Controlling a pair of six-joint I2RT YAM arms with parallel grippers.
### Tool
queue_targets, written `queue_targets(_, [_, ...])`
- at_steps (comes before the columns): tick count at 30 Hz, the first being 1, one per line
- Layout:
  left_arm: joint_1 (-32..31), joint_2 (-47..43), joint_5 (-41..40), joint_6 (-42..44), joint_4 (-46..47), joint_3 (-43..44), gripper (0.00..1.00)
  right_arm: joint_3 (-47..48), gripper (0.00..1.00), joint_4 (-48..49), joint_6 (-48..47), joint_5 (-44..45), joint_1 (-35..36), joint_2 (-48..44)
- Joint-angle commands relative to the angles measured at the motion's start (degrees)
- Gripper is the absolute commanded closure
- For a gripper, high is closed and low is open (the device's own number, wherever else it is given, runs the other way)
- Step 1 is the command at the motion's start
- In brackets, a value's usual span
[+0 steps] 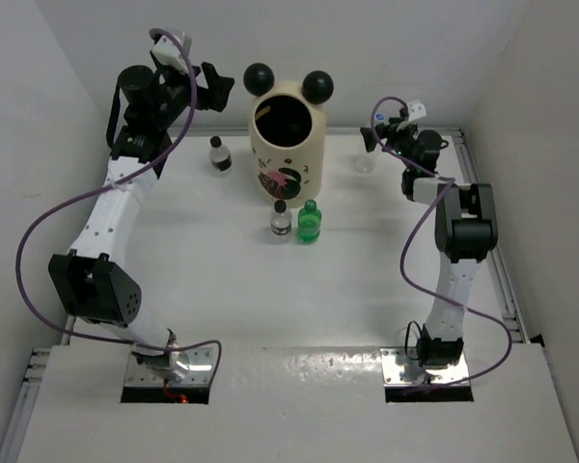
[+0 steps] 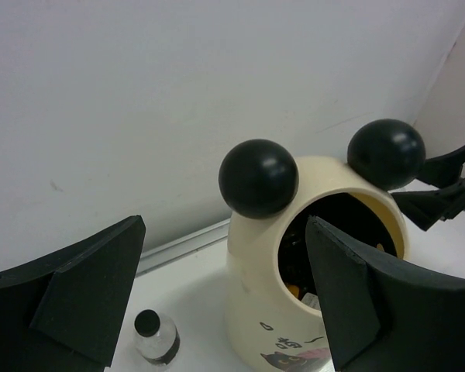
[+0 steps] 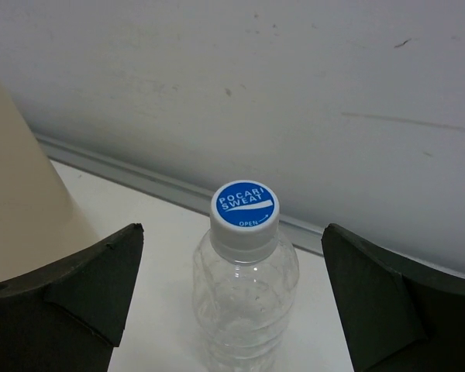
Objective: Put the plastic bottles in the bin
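Left claw (image 1: 218, 87): held wide open with nothing in it, raised just left of the bin's rim and turned toward its mouth.
Right claw (image 1: 372, 136): spread wide, nothing gripped; the blue-capped bottle is seen between its fingers (image 3: 77, 294) with a gap on each side.
Bin (image 1: 288, 145): stood upright at the far middle of the tabletop (image 1: 270, 309), two black balls on its rim, the pink-and-black picture turned to the near side.
Blue-capped bottle (image 3: 246, 267): stood upright to the right of the bin, near the back wall, apart from the bin.
First black-capped bottle (image 1: 219, 155): stood upright to the left of the bin, below the left claw.
Second black-capped bottle (image 1: 281, 221): stood upright just in front of the bin.
Green bottle (image 1: 310, 223): stood just beside the second black-capped bottle, on its right.
Bin's inside: mostly dark; a speck of orange is seen, but what it is cannot be told.
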Motion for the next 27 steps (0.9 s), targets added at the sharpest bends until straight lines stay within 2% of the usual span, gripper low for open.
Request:
queue_targets(1, [0.13, -0.11, 0.58, -0.42, 1.83, 1.21, 0.08, 4.34, 0.04, 1.13, -1.66, 1.28, 0.46, 3.06])
queue_targets(6, [-0.40, 1.12, 0.58, 0.12, 1.83, 2.27, 0.08, 8.83, 0.04, 0.25, -1.93, 1.29, 0.72, 6.76])
queue_targets(13, [-0.40, 2.88, 0.58, 0.12, 1.30, 3.85, 0.08, 10.33, 0.18, 0.86, -2.89, 1.12, 1.60, 10.19])
queue_targets(17, [-0.40, 3.93, 0.58, 0.12, 0.78, 4.38, 0.08, 10.24, 0.36, 1.30, -3.77, 1.03, 1.60, 10.90])
queue_targets(19, [-0.40, 3.93, 0.58, 0.64, 0.25, 4.38, 0.08, 9.63, 0.62, 2.35, -4.30, 0.76, 1.69, 11.07])
queue_targets(21, [-0.40, 3.93, 0.58, 0.64, 0.25, 4.38, 0.08, 9.10, 0.78, 3.49, -4.74, 0.41, 1.69, 11.07])
queue_targets(27, [-0.40, 2.89, 0.05, 1.17, -0.28, 3.68, 0.08, 3.49, 0.93, 9.11, -3.78, -0.29, 1.69, 6.25])
